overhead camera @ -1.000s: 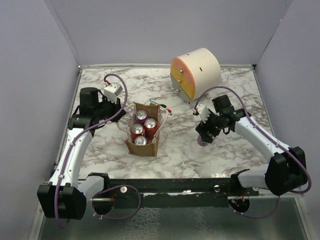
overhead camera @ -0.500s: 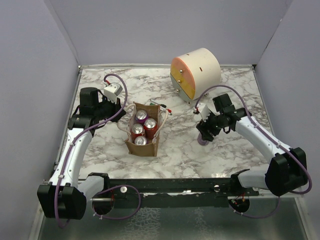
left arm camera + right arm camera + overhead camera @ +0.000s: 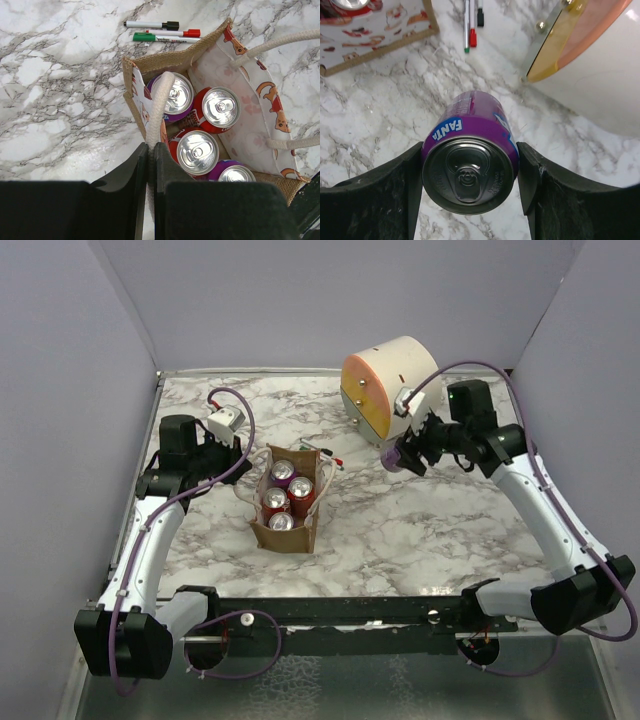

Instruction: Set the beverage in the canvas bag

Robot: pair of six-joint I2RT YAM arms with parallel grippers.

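Observation:
The tan canvas bag (image 3: 285, 502) stands left of the table's middle with several cans inside, red and purple (image 3: 197, 151). My left gripper (image 3: 150, 152) is shut on the bag's white rope handle (image 3: 159, 107) at its near-left rim. My right gripper (image 3: 398, 456) is shut on a purple Fanta can (image 3: 469, 162) and holds it in the air, right of the bag and just in front of the cream drum. The bag's printed side (image 3: 375, 30) shows at the upper left of the right wrist view.
A large cream-and-orange drum (image 3: 390, 388) lies at the back, close behind the held can. Marker pens, green, red and black (image 3: 162, 31), lie on the marble just behind the bag; they also show in the right wrist view (image 3: 472, 20). Grey walls enclose the table.
My right arm has lifted the purple can off the table and carried it back toward the drum. The left arm and bag have not moved.

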